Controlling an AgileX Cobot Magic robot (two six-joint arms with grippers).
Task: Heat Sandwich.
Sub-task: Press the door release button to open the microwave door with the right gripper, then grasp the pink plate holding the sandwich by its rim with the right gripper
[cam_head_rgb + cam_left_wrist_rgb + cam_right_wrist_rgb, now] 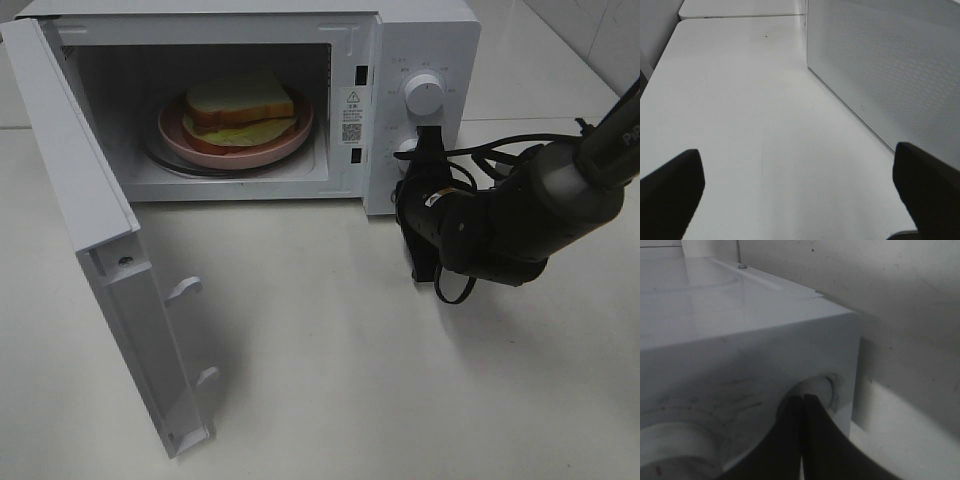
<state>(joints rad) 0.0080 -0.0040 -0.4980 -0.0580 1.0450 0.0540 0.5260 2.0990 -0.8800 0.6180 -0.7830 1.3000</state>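
Observation:
The sandwich [240,105], white bread over yellow-green lettuce, lies on a round pink plate [235,152] inside the white microwave [420,40]. Its door [90,200] stands swung wide to the left. My right gripper [428,142] is shut, with nothing between its fingers. Its tips rest at the lower knob [406,150] of the control panel, below the upper knob [424,94]. The right wrist view shows the shut gripper [802,399] pressed against that lower knob [824,389]. My left gripper [800,195] is open over bare table and holds nothing; the high view does not show it.
In the left wrist view a perforated white panel of the microwave [890,65] runs close along one side of the open fingers [670,192]. Black cables [490,155] trail behind the right arm beside the microwave. The white table [320,330] spreads in front of the oven.

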